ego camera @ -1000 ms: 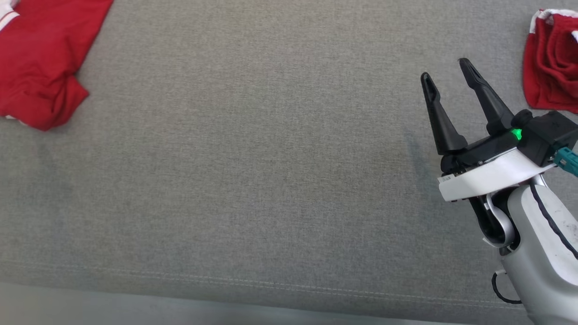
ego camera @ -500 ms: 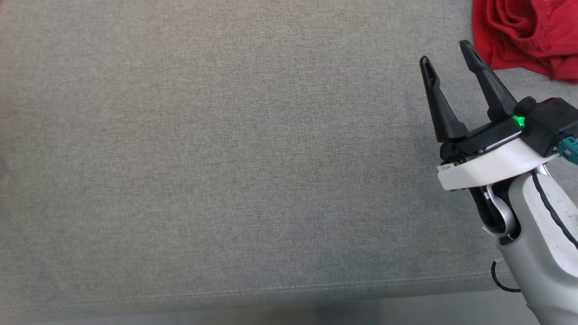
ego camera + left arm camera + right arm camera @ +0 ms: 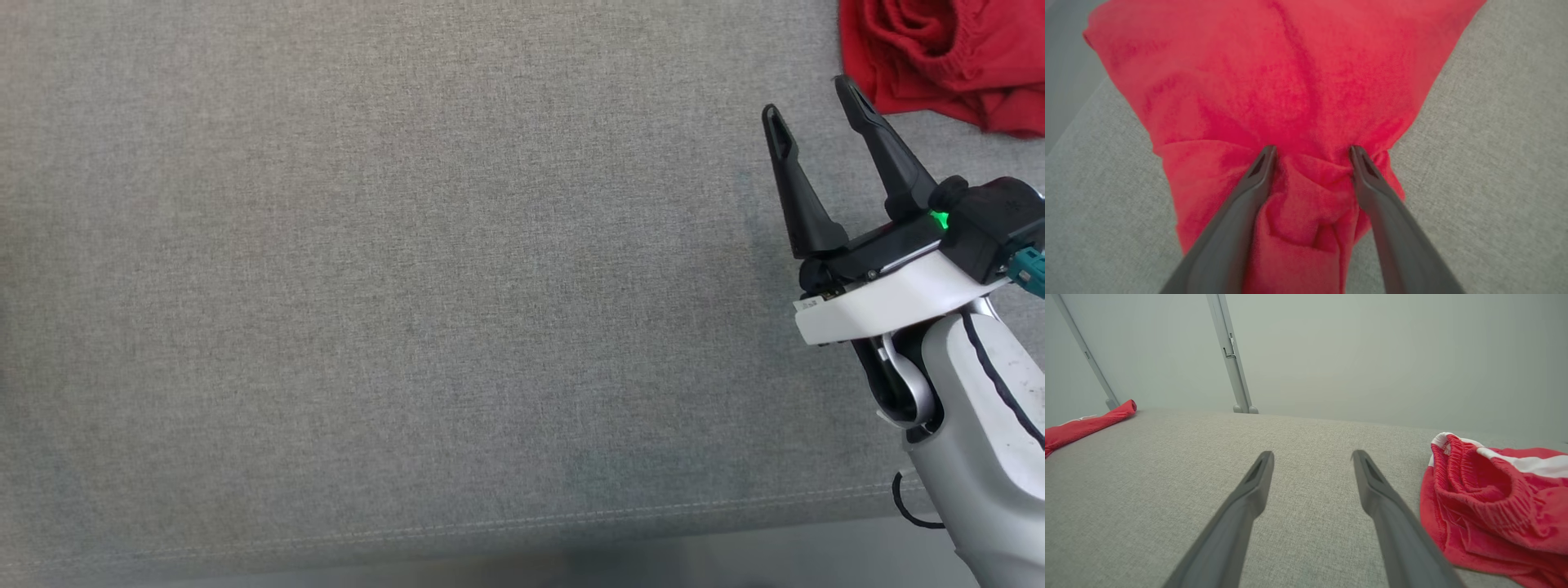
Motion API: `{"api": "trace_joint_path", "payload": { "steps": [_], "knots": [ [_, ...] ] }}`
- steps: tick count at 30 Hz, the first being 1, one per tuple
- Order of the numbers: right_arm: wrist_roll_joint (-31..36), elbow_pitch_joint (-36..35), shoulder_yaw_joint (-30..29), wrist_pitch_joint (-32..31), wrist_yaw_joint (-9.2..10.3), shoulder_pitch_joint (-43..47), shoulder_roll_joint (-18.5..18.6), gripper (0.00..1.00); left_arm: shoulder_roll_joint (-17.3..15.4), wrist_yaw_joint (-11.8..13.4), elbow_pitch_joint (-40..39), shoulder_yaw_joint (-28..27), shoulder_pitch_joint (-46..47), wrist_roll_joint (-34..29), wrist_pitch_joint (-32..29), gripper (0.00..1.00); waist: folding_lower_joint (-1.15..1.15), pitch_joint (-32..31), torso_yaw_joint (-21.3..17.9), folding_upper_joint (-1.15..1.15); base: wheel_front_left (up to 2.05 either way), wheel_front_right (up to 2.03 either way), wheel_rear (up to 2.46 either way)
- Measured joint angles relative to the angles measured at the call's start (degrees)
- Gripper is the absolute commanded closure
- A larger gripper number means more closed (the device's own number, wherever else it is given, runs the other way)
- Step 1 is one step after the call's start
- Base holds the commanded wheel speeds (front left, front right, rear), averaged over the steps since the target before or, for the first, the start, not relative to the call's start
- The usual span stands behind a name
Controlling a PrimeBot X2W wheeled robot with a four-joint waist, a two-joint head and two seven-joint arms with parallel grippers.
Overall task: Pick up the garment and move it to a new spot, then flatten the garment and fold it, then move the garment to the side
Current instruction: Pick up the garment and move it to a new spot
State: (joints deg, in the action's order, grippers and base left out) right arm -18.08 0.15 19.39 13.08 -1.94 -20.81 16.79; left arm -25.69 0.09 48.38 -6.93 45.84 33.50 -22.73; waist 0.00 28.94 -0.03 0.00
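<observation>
- A big grey cloth surface [image 3: 408, 286] lies flat, with a stitched seam along its edge at 6 o'clock in the head view.
- The right gripper [image 3: 807, 98] is between 2 and 3 o'clock in that view. Its two dark fingers are spread wide apart, point up toward 11 o'clock, and have nothing between them.
- The red shorts [image 3: 939, 49] lie crumpled in the corner at 1 o'clock. They are just beside the right finger's tip.
- In the right wrist view the shorts show a white band, and a pale wall with two grey poles [image 3: 1231, 355] stands at 12 o'clock.
- In the left wrist view the left gripper [image 3: 1312, 149] has its fingers spread wide too.
- Its tips press into the red garment [image 3: 1290, 73], which reaches up to 12 o'clock.
- A bunched fold of the garment sits between the fingers, but it is not squeezed.
</observation>
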Motion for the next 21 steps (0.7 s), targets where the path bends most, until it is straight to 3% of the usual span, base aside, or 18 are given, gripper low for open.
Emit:
{"api": "trace_joint_path", "payload": {
  "steps": [1,8,21],
  "knots": [
    [0.00,0.14,0.09,0.00,-0.01,-0.01,-0.03,0.00,0.00,0.00,0.25,0.00,0.08,0.00,0.01,1.00,0.00,-0.20,0.04,0.00,0.00,0.00,0.00],
    [0.00,0.44,0.13,0.01,-0.05,-0.01,-0.05,0.00,0.05,-0.27,0.18,-0.08,1.82,0.00,1.69,1.00,0.00,-0.95,0.14,0.00,0.00,0.00,0.00],
    [-0.46,3.83,-0.60,1.04,-0.07,0.07,-2.22,0.00,2.87,-6.94,-3.39,5.67,4.71,-2.01,8.90,1.00,0.00,-5.86,0.23,0.00,0.00,0.00,0.00]
  ]
}}
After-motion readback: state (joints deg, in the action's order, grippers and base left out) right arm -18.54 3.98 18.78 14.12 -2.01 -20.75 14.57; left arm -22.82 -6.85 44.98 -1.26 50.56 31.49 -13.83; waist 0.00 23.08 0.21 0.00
